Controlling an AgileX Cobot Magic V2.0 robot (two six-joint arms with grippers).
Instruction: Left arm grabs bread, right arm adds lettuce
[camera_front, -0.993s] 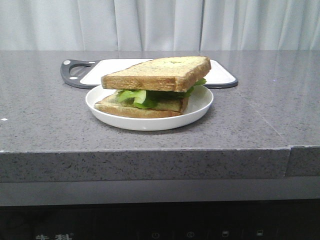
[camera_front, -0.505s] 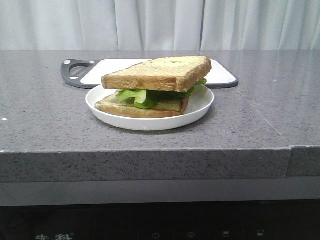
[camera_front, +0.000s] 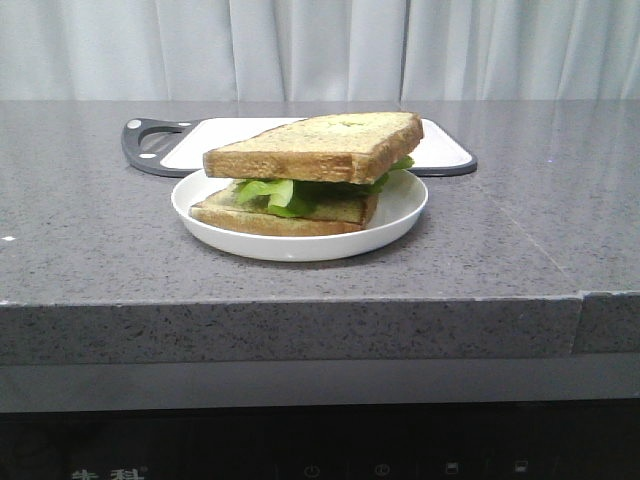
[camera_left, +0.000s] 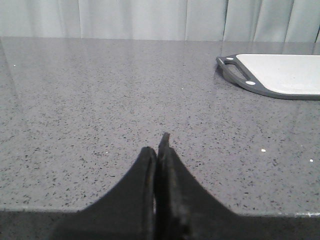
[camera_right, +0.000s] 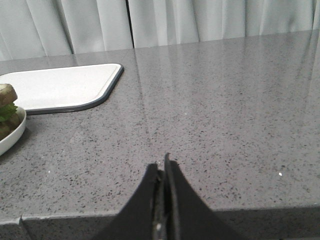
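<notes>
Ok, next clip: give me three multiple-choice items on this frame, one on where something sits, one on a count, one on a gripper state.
1. Where is the lettuce?
A. On the cutting board
B. Between two bread slices on the white plate
C. Held by the right gripper

2. How many bread slices show in the front view?
A. One
B. Two
C. Three

3. What is the state of the two grippers?
A. Both shut and empty
B. Both wide open
C. Left open, right shut on bread

Answers:
1. B, the green leaf pokes out between the top slice and the bottom slice, stacked on the white plate, with the cutting board bare behind it.
2. B, only those two slices appear.
3. A, the left gripper and the right gripper each show fingers pressed together with nothing between, over the counter.
</notes>
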